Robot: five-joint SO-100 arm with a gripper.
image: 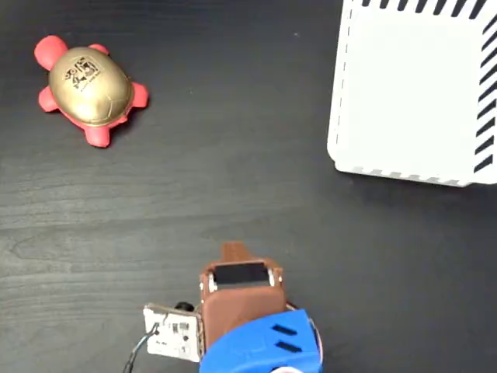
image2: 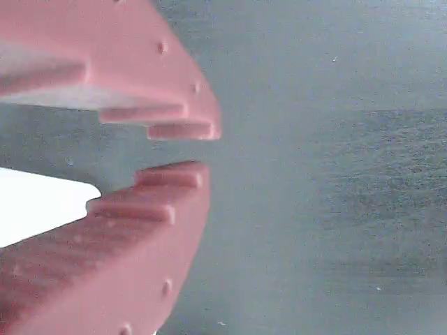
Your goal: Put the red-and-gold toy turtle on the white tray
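The red-and-gold toy turtle (image: 89, 85) lies on the dark table at the upper left of the fixed view, gold shell and black logo facing up, red head toward the top left. The white tray (image: 411, 85), edged with black stripes, fills the upper right corner and holds nothing. My gripper (image: 231, 250) is low at the bottom centre, far from both and pointing up the picture. In the wrist view its reddish-brown fingers (image2: 174, 118) nearly meet at the tips, shut with nothing between them (image2: 206, 149). The turtle does not show in the wrist view.
The dark wood-grain table (image: 248, 194) lies bare between the turtle, the tray and my arm. A blue arm segment (image: 264, 346) and a small circuit board with wires (image: 172, 332) sit at the bottom edge.
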